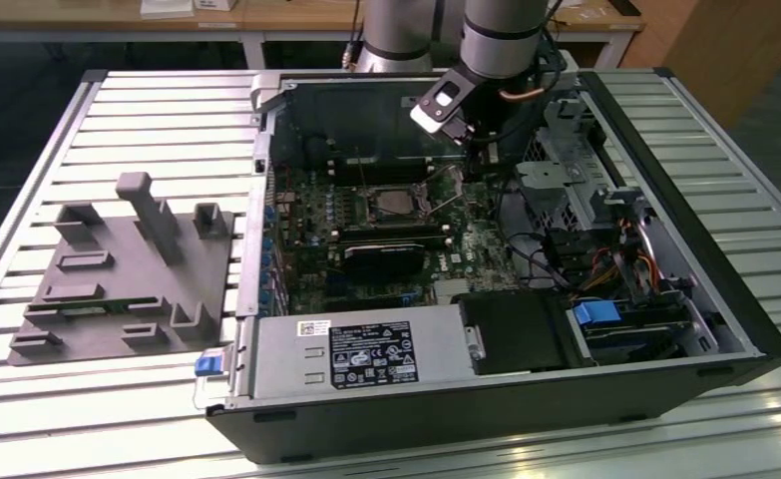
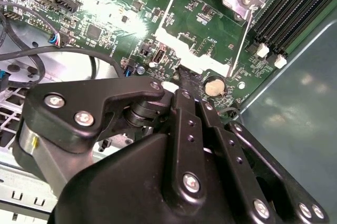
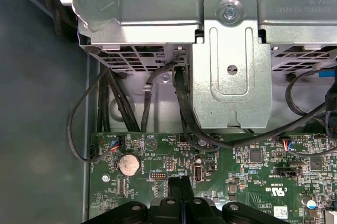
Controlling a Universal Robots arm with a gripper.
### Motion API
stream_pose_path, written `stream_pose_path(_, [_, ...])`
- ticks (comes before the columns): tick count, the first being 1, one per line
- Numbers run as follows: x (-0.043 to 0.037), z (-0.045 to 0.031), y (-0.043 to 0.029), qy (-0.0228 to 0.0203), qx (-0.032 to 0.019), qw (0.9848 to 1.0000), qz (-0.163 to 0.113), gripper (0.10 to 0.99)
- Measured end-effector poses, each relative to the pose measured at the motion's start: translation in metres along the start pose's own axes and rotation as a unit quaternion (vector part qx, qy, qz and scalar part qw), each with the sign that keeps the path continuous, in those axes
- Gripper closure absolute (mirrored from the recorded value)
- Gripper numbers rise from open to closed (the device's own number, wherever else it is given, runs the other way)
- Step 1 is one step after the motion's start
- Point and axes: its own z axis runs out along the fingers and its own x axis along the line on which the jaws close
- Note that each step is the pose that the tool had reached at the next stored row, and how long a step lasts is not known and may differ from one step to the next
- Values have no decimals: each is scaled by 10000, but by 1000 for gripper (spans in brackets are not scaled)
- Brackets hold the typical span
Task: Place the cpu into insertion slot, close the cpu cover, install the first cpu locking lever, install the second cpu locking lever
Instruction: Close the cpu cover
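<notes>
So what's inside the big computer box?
A green motherboard with the cpu in the middle, a grey power supply, cables and a blue-tabbed drive. The power supply hides what's beneath.

The computer case [image 1: 497, 424] lies open on the slatted metal table [image 1: 138, 110], its motherboard [image 1: 363, 254] facing up. The arm [image 1: 504, 40] comes down from the far side and its gripper [image 1: 474, 160] hangs low inside the case, just beside the insertion slot [image 1: 361, 203], on the exterior view's right of it. The cpu [image 1: 393, 204] shows there as a dull silver square. A grey fixture [image 1: 124, 269] sits on the table at the exterior view's left, apart from the case.
</notes>
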Motion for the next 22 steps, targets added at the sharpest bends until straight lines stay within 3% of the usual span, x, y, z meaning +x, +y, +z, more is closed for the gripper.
stream_pose_path(12, [-3, -11, -141, 1, -41, 10000, -2, 980])
stream_pose_path(22, [-6, -25, -314, 5, -172, 9999, -6, 980])
